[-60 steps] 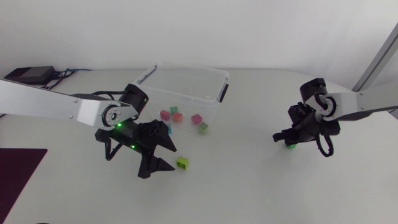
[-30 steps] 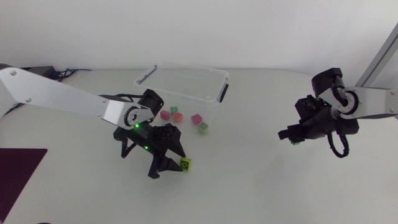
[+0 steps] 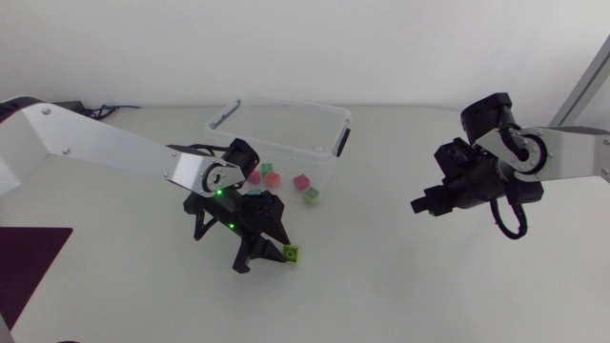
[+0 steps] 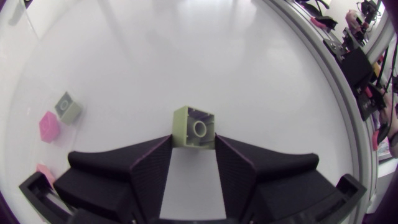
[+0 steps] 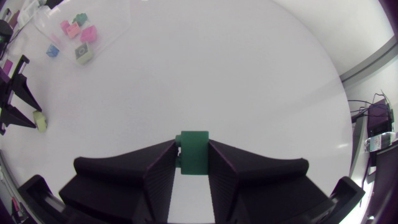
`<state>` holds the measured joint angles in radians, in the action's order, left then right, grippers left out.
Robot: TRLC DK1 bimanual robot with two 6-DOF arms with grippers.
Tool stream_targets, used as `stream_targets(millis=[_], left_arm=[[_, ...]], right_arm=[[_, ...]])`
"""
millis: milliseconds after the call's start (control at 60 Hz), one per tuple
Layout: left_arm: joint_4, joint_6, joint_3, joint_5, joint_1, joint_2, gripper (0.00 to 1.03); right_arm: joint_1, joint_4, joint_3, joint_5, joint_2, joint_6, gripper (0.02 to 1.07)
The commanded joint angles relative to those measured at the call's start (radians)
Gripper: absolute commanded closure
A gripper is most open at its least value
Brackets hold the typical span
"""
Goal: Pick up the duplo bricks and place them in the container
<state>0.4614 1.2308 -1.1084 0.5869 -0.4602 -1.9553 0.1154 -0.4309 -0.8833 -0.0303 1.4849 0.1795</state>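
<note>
1. Several small bricks already appear to lie in the clear container.
2. The left gripper pinches a lime brick low over the table, near the container.
3. The right gripper clamps a dark green brick, well apart from the container; both bricks are not yet delivered.

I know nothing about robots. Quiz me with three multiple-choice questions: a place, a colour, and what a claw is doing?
1. Where is the light green brick?
A. Stacked on another brick
B. At the left gripper's fingertips
C. Off the table
2. What colour is the brick in the right gripper?
A. Red
B. Blue
C. Dark green
3. The right gripper is:
A. Open, empty
B. Shut on its brick
C. Out of sight
Answers: 1B, the left wrist view shows it there; 2C, the right wrist view shows dark green; 3B, both fingers press its sides.
</note>
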Motion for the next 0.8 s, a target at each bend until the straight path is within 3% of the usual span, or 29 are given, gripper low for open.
stream_targets(millis=[0, 400, 783], left_arm=[[0.003, -0.005, -0.007, -0.004, -0.009, -0.021, 0.82], [-0.02, -0.054, 0.059, 0.001, 0.045, 0.182, 0.83], [-0.072, -0.174, -0.033, 0.031, 0.155, 0.257, 0.82]], right_arm=[[0.004, -0.014, 0.007, -0.002, -0.023, -0.018, 0.76], [0.033, -0.005, -0.011, 0.01, -0.02, -0.018, 0.76], [0.133, -0.055, -0.148, 0.003, -0.026, -0.06, 0.76]])
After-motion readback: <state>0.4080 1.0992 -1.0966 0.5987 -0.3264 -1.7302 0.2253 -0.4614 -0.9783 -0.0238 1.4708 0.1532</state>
